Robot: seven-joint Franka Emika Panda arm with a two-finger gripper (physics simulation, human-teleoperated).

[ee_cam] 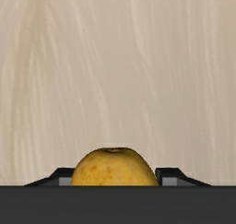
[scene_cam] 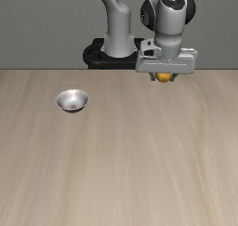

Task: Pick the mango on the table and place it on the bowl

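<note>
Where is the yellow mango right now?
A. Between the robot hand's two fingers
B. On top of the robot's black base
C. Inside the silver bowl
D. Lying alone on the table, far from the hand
A: the gripper has the mango between its two fingers, one touching each side, while the bowl stands apart from them on the table with nothing in it.

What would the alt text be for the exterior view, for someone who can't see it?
A white robot arm grips a yellow mango in its jaws near the far edge of a pale wooden table. A small empty metal bowl sits apart from the mango, toward the exterior view's left.
</note>
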